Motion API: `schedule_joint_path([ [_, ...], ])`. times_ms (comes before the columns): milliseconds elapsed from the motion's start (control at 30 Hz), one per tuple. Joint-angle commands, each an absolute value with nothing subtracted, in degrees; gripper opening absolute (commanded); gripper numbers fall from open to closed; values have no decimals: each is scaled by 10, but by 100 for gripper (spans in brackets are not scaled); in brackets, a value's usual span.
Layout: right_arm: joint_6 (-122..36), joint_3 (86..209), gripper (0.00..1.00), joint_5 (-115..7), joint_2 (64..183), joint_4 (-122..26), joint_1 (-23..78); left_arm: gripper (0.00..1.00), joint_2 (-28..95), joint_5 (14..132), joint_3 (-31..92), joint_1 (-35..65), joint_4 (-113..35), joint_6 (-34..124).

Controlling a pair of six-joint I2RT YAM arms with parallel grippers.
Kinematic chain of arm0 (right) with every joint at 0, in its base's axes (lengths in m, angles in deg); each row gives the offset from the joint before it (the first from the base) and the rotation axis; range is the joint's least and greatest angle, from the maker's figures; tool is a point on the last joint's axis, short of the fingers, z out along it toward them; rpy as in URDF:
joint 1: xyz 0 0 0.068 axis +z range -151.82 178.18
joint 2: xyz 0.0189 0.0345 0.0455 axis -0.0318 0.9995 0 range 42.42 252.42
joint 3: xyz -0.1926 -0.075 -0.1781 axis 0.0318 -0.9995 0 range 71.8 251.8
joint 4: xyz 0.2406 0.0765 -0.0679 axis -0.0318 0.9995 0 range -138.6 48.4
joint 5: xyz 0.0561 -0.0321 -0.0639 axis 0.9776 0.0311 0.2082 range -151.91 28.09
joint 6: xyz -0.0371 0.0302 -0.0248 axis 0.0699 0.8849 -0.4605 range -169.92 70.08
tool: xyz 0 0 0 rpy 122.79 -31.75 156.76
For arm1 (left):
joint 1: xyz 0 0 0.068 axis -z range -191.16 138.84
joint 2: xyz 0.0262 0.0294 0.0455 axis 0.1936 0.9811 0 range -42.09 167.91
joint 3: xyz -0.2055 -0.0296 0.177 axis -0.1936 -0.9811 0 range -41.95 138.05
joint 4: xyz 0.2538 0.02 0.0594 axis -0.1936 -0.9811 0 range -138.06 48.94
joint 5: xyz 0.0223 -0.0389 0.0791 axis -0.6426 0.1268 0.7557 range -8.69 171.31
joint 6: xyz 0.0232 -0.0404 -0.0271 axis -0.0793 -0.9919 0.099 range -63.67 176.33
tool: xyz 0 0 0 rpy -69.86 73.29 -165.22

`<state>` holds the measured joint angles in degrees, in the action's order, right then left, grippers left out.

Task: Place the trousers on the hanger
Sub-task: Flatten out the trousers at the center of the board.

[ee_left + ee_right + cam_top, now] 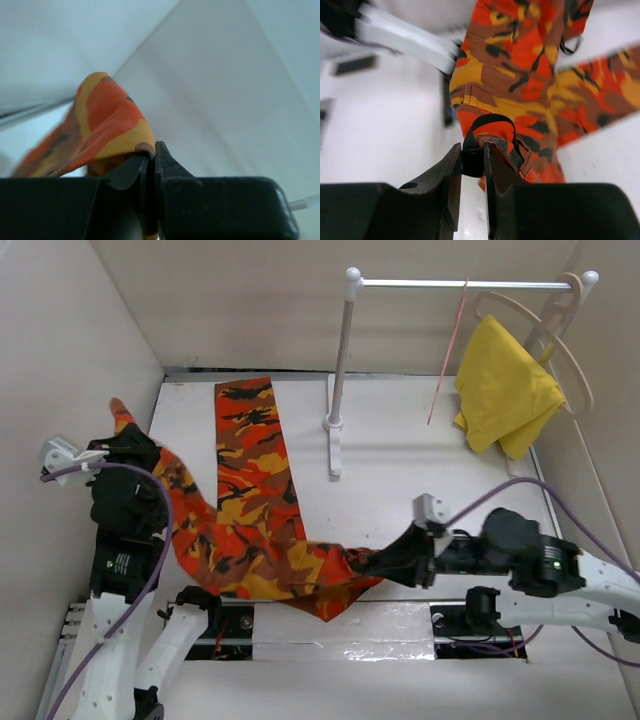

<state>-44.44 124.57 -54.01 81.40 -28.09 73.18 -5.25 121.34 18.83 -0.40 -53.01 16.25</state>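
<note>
Robot lab cell, plain white walls (220, 300), bolted arms (120, 570), clothes rail (460, 283)

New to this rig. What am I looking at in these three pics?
Two white robot arms are bolted at the near edge of a white table. The wide picture looks down from above and behind them; the other two come from a camera on each wrist, looking along its fingers. Long camouflage-print trousers in orange, red and black are held up between the two arms. The left pincer is shut on one leg end; the right pincer is shut on the waist end, at a black strap loop. At the back, a white rail stand carries a thin pink wire hanger and a beige wooden hanger with a yellow cloth draped on it.
</note>
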Motion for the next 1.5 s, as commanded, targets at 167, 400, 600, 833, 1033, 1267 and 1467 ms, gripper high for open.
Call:
schedule_joint_path([
  [167, -329, 1245, 0, -1056, 697, -167, 759, 0, 94, 1101, 292, -7, -470, 271],
  [400, -264, 1180, 0, -1181, 698, -119, 604, 0, 314, 1071, 311, 18, -379, 256],
  [600, -317, 1134, 0, -1093, 720, -179, 471, 0, 498, 1038, 401, 62, -404, 252],
  [833, -350, 1085, 0, -976, 684, -221, 408, 14, 519, 1054, 286, 57, -358, 206],
  [1033, -368, 1106, 0, -927, 719, -232, 387, 63, 452, 1054, 200, 57, -373, 193],
  [1267, -401, 1096, 0, -886, 722, -274, 387, 56, 264, 1062, -56, 57, -345, 122],
  [1467, -412, 1102, 0, -864, 728, -286, 387, 53, 247, 993, -178, 57, -321, 97],
])
